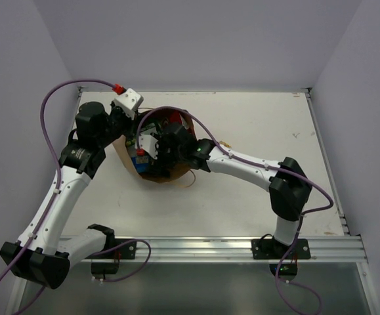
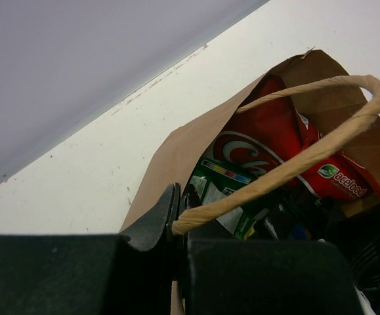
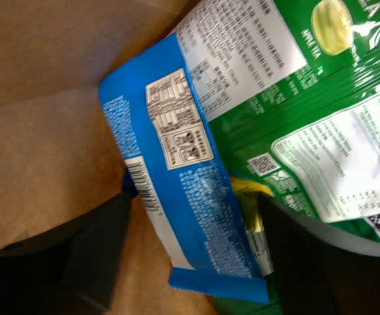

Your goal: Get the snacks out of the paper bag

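Note:
The brown paper bag (image 1: 168,173) lies mid-table with its mouth open. My left gripper (image 2: 176,226) is shut on one twisted paper handle (image 2: 321,147) at the bag's rim (image 2: 176,154). Inside show a large red chip bag (image 2: 275,141) and a dark green bag (image 2: 228,187). My right gripper (image 3: 196,256) is inside the bag, open, its fingers (image 3: 98,256) on either side of a blue packet (image 3: 190,197). Green packs (image 3: 321,125) and a yellow pack (image 3: 247,190) lie beside the blue one. In the top view the right gripper (image 1: 153,148) is in the bag's mouth and the left gripper (image 1: 125,131) at its left rim.
The white table (image 1: 262,131) has a raised wall along its back and right edges. A metal rail (image 1: 242,248) runs along the near edge by the arm bases. The purple cables loop above both arms.

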Action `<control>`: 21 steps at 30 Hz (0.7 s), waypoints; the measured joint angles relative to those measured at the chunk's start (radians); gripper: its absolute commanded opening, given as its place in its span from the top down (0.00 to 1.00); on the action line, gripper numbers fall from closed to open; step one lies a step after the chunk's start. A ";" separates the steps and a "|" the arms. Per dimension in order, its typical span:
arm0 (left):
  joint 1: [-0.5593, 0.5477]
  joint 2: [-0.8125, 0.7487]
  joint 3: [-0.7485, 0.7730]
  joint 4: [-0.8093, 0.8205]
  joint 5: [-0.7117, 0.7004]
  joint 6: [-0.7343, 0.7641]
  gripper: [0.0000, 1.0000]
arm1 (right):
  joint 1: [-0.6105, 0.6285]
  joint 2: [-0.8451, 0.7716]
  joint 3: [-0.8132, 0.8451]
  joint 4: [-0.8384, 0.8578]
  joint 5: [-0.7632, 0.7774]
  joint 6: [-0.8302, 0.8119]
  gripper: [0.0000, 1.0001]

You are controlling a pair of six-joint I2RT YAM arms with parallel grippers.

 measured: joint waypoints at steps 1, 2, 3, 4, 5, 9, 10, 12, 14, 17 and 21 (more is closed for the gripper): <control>0.000 0.000 0.000 -0.002 0.000 0.000 1.00 | 0.004 0.003 0.000 0.010 0.009 -0.005 0.29; 0.000 0.001 0.001 -0.003 0.001 0.000 1.00 | 0.007 0.005 -0.001 0.016 0.019 -0.008 0.35; 0.000 0.001 0.002 -0.005 0.001 0.000 1.00 | 0.010 0.005 -0.002 0.023 0.031 -0.012 0.47; 0.000 0.001 0.005 -0.008 0.001 0.000 1.00 | 0.012 0.005 -0.002 0.026 0.036 -0.018 0.53; 0.000 0.001 0.007 -0.012 0.001 0.000 1.00 | 0.014 0.005 -0.003 0.029 0.041 -0.018 0.58; 0.000 0.001 0.008 -0.020 0.002 0.001 1.00 | 0.025 -0.005 -0.012 0.026 0.061 -0.017 0.79; 0.000 0.001 0.009 -0.021 0.003 0.001 1.00 | 0.029 -0.013 -0.015 0.023 0.068 -0.018 0.80; 0.000 0.001 0.010 -0.023 0.003 0.001 1.00 | 0.031 -0.037 -0.022 0.014 0.080 -0.016 0.82; 0.000 0.001 0.011 -0.024 0.003 0.003 1.00 | 0.030 -0.076 -0.028 0.005 0.093 -0.015 0.84; 0.000 0.001 0.011 -0.025 0.001 0.007 1.00 | 0.029 -0.166 -0.049 0.000 0.113 -0.010 0.83; 0.000 0.001 0.011 -0.025 -0.010 0.007 1.00 | 0.029 -0.315 -0.076 -0.010 0.151 0.016 0.85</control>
